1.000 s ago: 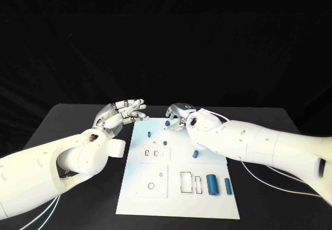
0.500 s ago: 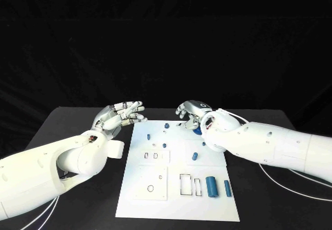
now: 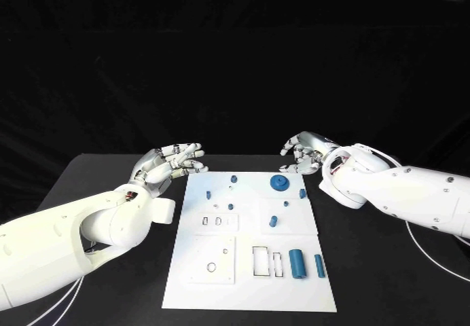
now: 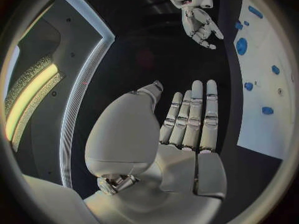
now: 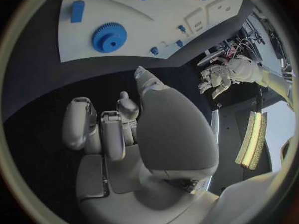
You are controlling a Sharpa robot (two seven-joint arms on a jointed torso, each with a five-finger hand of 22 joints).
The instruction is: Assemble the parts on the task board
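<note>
From the head view, the white task board [image 3: 257, 238] lies in the middle of the black surface [image 3: 88, 178], with the left hand [image 3: 172, 161] at its far left corner and the right hand [image 3: 305, 153] just past its far right corner, both empty and off the board. A blue gear [image 3: 280, 181] sits on the far part of the board, small blue parts [image 3: 273, 220] are scattered nearer the middle, and two blue cylinders [image 3: 297, 263] lie at the near right. The left wrist view shows the left hand's fingers [image 4: 194, 115] straight and released over dark surface beside the board's edge. The right wrist view shows the right hand's fingers [image 5: 81, 122] curled loosely inward, grasping nothing, and brings out the gear's teeth; the smaller parts are too small to identify.
</note>
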